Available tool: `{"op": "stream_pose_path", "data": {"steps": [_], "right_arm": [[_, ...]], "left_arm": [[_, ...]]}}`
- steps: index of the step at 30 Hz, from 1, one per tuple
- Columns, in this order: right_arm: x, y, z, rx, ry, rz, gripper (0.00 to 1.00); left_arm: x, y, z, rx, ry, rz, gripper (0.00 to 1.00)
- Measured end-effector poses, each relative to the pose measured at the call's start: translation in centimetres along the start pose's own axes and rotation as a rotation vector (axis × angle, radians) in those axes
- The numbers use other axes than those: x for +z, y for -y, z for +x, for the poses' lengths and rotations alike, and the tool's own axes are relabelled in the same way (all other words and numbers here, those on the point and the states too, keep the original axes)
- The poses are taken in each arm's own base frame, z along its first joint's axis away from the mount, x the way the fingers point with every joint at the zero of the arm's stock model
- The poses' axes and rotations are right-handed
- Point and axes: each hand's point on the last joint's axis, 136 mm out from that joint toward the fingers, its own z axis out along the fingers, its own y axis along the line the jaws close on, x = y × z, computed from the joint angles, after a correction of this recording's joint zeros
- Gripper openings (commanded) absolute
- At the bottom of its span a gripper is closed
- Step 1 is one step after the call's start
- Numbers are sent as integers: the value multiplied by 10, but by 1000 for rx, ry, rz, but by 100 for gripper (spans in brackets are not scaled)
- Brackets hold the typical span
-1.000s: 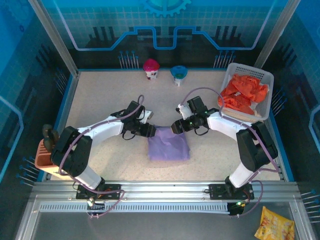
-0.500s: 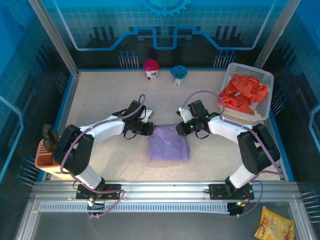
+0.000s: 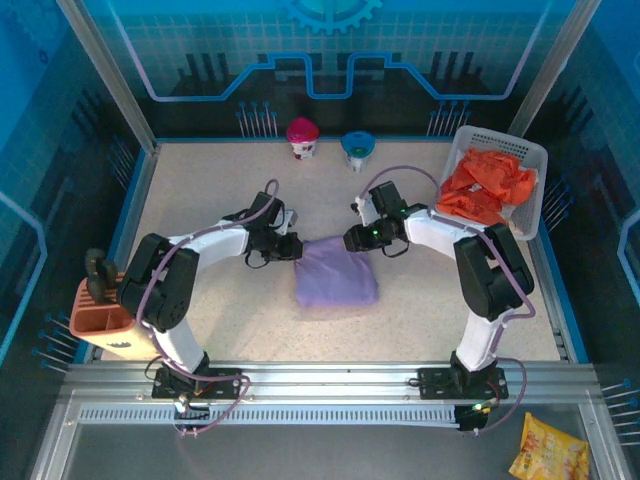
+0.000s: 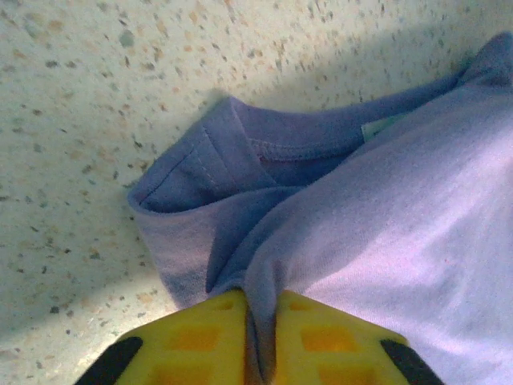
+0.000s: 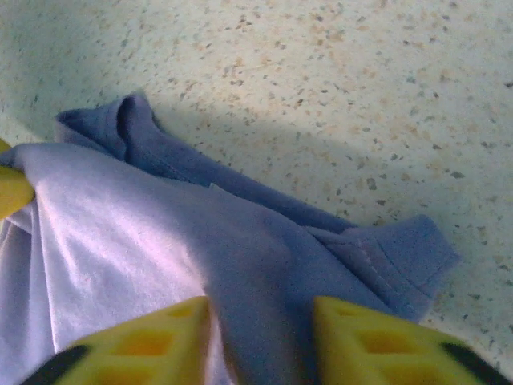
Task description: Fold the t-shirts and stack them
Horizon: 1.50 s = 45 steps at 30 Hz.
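The folded lavender shirt [image 3: 337, 280] lies mid-table, its far edge caught between both grippers and its bulk spread toward the arm bases. The left gripper [image 3: 293, 247] is clamped on a pinch of soft purple cloth, which is squeezed into the thin slit between its yellow fingers [image 4: 200, 341]. The right gripper [image 3: 350, 240] stands with its jaws apart, and a hump of the same cloth sits between its yellow fingers [image 5: 144, 337] without being nipped. Up close the knit is smooth and matte, with a darker double-stitched hem curling out at each corner onto the speckled, stone-like table [image 3: 200, 200]. Crumpled orange shirts [image 3: 490, 190] fill the white lattice basket [image 3: 500, 143] at the far right. Since a second ago, both grippers and the shirt's far edge have shifted away from the bases.
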Motion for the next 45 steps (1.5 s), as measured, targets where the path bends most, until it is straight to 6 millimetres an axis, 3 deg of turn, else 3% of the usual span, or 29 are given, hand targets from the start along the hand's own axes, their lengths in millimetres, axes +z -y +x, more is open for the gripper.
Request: {"op": "stream_pose_path", "data": {"steps": [2, 5, 9, 15, 18, 25, 31, 36, 39, 45], "right_arm": [[-2, 0, -3, 22, 5, 8, 82], [-9, -2, -11, 41, 21, 20, 88], [-32, -10, -18, 59, 46, 27, 89], [-81, -40, -27, 156, 134, -48, 83], [-90, -58, -24, 249, 174, -148, 84], [-46, -76, -2, 495, 125, -311, 86], [-5, -75, -23, 610, 151, -413, 85], [32, -58, -28, 690, 158, -452, 85], [37, -55, -38, 692, 187, -504, 86], [37, -52, -46, 685, 232, -560, 86]], "left_arm": [[-2, 0, -4, -8, 11, 0, 51], [-9, 3, -10, -21, 27, 1, 62], [-31, 16, -23, -29, 86, 22, 62], [-84, 58, -42, -97, 235, 157, 48], [-90, 76, -40, -153, 257, 234, 43], [-46, 76, -17, -355, 165, 313, 37], [-6, 60, -17, -475, 131, 320, 35], [18, 36, -25, -530, 138, 300, 35], [26, 19, -34, -547, 149, 279, 35], [28, 5, -63, -533, 187, 282, 35]]}}
